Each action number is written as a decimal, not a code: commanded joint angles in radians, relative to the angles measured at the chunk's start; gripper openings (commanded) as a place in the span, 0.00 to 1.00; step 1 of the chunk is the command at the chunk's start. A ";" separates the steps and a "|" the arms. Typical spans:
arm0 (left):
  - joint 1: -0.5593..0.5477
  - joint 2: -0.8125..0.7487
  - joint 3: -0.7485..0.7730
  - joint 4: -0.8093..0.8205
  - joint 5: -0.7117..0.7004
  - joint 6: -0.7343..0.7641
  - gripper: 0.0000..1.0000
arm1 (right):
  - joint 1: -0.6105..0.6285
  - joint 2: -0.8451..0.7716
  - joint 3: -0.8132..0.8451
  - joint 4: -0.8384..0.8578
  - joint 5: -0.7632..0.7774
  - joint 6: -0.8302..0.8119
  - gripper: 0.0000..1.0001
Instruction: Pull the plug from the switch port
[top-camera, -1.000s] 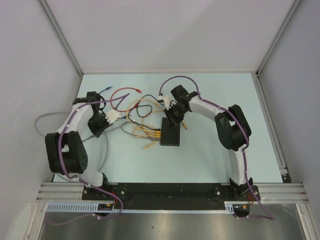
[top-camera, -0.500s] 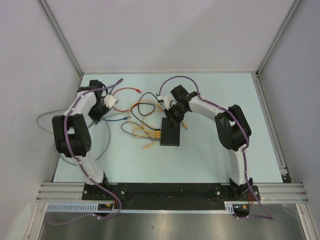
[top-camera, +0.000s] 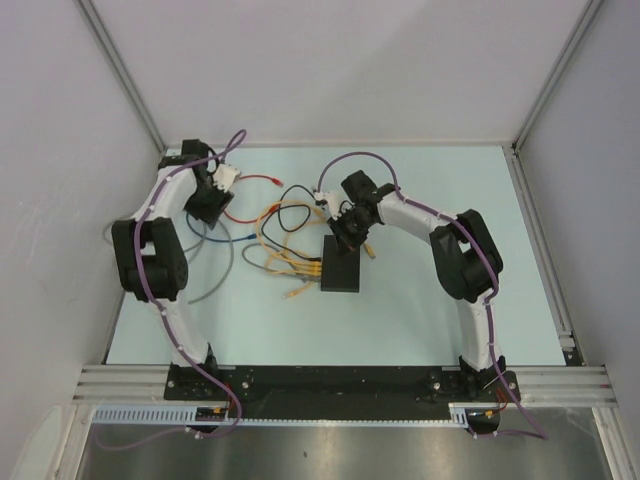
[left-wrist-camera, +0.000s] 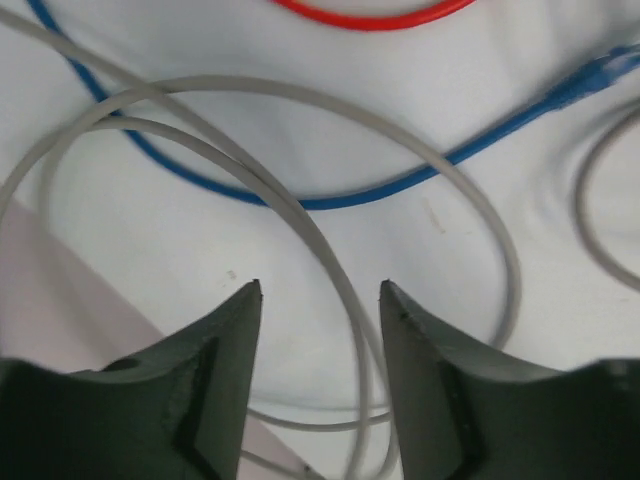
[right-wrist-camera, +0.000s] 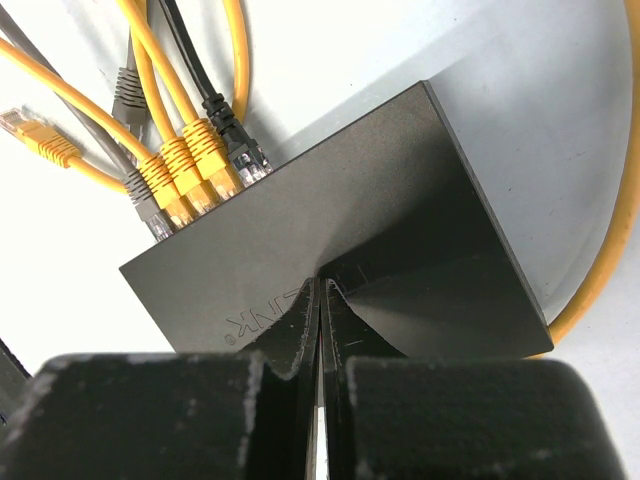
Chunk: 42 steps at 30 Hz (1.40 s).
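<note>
The switch (top-camera: 340, 270) sits mid-table (top-camera: 440, 320) with its yellow, grey and black plugs (right-wrist-camera: 190, 170) still seated, so the pull looks undone. Right gripper (right-wrist-camera: 320, 290), pressed together, rests on its top. Left gripper (left-wrist-camera: 320, 292) hangs spread and empty over loose cables (left-wrist-camera: 330, 200) by the far-left corner, walls (top-camera: 60, 150) close. Loads of room on the right.

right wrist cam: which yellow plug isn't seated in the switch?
The loose yellow plug at far left, lying clear of the switch; the other yellow plugs sit in ports.

The switch (right-wrist-camera: 350, 220) is finished plain black. Also spotted: yellow plugs (right-wrist-camera: 205, 150), a grey plug (right-wrist-camera: 150, 205), a black plug (right-wrist-camera: 232, 130), blue cable (left-wrist-camera: 400, 185), red cable (left-wrist-camera: 370, 17), grey cable (left-wrist-camera: 240, 84).
</note>
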 joint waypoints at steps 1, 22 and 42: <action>-0.033 -0.145 0.042 0.004 0.280 -0.025 0.59 | 0.004 0.081 -0.068 -0.053 0.156 -0.036 0.00; -0.361 0.130 0.051 0.157 0.989 -0.257 0.63 | -0.062 0.017 -0.109 -0.097 0.083 -0.017 0.00; -0.402 0.311 0.026 0.139 0.946 -0.259 0.43 | -0.037 0.021 -0.129 -0.099 0.106 -0.040 0.00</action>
